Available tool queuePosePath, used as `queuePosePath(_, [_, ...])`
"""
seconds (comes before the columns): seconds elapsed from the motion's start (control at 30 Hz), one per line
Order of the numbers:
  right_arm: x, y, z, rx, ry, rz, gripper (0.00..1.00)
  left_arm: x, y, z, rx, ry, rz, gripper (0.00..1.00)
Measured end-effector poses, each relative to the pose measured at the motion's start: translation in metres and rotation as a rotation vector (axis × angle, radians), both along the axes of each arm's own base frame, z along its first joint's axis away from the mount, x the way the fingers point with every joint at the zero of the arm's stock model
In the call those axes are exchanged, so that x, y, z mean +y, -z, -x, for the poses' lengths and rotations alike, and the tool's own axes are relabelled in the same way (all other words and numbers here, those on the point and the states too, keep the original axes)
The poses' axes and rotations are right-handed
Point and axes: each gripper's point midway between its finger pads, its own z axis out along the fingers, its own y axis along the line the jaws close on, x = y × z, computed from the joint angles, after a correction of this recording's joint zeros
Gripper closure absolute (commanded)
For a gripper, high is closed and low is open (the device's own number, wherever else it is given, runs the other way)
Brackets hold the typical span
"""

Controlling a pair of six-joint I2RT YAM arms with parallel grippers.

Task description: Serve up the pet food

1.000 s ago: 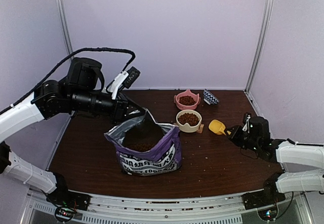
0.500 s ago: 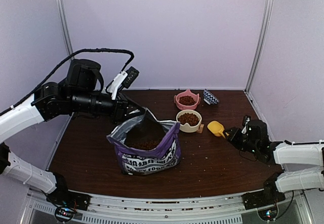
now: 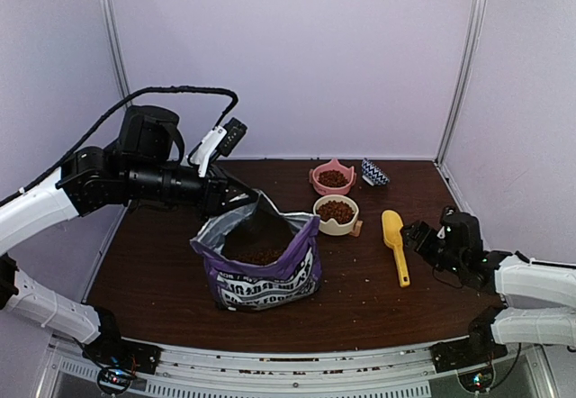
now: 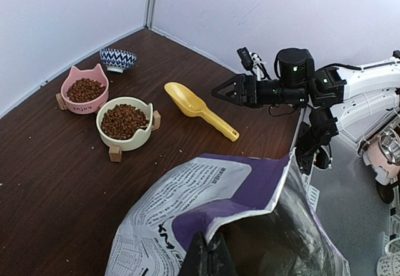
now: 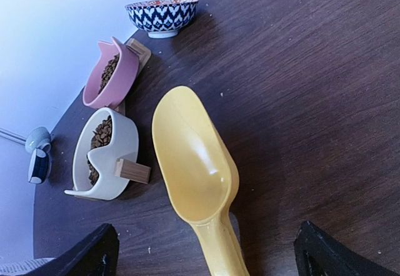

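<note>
Left pincer (image 4: 209,257) pinches pet food bag (image 4: 206,195) rim (fingertips cut off)

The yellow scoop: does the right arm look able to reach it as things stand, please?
Probably yes. The scoop lies flat, close by the open right pincer, with nothing between them; the bag stands well aside.

The black-and-white left robot arm (image 3: 54,195) enters from the left edge of the overhead view with its elbow raised. Its black wrist (image 3: 148,137) is held level and points toward frame centre. The black two-finger left gripper (image 3: 241,197) is pinched closed on the rim of the purple-and-white pet food bag (image 3: 270,276). The black-and-white right robot arm (image 3: 531,276) lies low at lower right, pointing left. On the black two-finger right gripper (image 3: 415,234), the fingers (image 5: 94,251) are spread wide apart.
</note>
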Motion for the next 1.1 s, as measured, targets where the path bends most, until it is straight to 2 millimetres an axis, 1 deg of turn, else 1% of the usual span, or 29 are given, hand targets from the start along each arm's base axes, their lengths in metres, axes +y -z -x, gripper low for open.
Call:
queuePosePath(0.1, [-0.007, -0.008, 0.002, -0.004, 0.012, 0.042, 0.0, 0.0, 0.0, 0.0, -0.001, -0.001, 0.0, 1.0])
queuePosePath(0.17, [-0.006, -0.02, 0.002, -0.023, -0.004, 0.062, 0.0, 0.0, 0.0, 0.0, -0.001, -0.001, 0.0, 1.0])
queuePosePath(0.23, [0.0, -0.04, 0.001, -0.061, -0.05, 0.079, 0.0, 0.0, 0.0, 0.0, -0.001, -0.002, 0.0, 1.0])
queuePosePath(0.3, [0.014, -0.069, -0.001, -0.11, -0.115, 0.085, 0.0, 0.0, 0.0, 0.0, -0.001, -0.001, 0.0, 1.0])
queuePosePath(0.33, [0.024, -0.087, -0.002, -0.144, -0.157, 0.08, 0.0, 0.0, 0.0, 0.0, -0.001, -0.001, 0.0, 1.0])
queuePosePath(0.37, [0.039, -0.113, -0.002, -0.193, -0.217, 0.065, 0.0, 0.0, 0.0, 0.0, -0.001, -0.001, 0.001, 1.0])
queuePosePath(0.4, [0.049, -0.129, 0.0, -0.226, -0.26, 0.052, 0.0, 0.0, 0.0, 0.0, -0.001, -0.001, 0.001, 1.0])
queuePosePath(0.47, [0.081, -0.17, 0.01, -0.313, -0.388, 0.006, 0.0, 0.0, 0.0, 0.0, -0.001, -0.001, 0.001, 1.0])
queuePosePath(0.53, [0.115, -0.205, 0.029, -0.396, -0.541, -0.061, 0.01, 0.0, 0.0, 0.0, -0.001, -0.001, 0.001, 1.0])
queuePosePath(0.63, [0.162, -0.24, 0.063, -0.48, -0.76, -0.136, 0.03, 0.0, 0.0, -0.001, -0.001, -0.002, 0.001, 1.0])
queuePosePath(0.67, [0.174, -0.245, 0.073, -0.492, -0.816, -0.145, 0.03, 0.0, 0.0, -0.001, -0.001, -0.002, 0.001, 1.0])
queuePosePath(0.73, [0.204, -0.259, 0.099, -0.521, -0.958, -0.15, 0.04, 0.0, 0.0, 0.0, -0.001, -0.002, 0.001, 1.0])
queuePosePath(0.8, [0.225, -0.267, 0.12, -0.556, -1.075, -0.141, 0.05, 0.0, 0.0, 0.0, -0.001, -0.002, 0.001, 1.0])
queuePosePath(0.83, [0.231, -0.268, 0.128, -0.57, -1.112, -0.134, 0.05, 0.0, 0.0, 0.0, -0.001, -0.002, 0.0, 1.0])
queuePosePath(0.93, [0.238, -0.262, 0.141, -0.61, -1.188, -0.073, 0.05, 0.0, 0.0, 0.0, -0.001, -0.001, -0.001, 1.0])
queuePosePath(1.1, [0.238, -0.246, 0.142, -0.69, -1.238, 0.087, 0.04, 0.0, 0.0, 0.0, -0.004, 0.002, -0.003, 1.0])
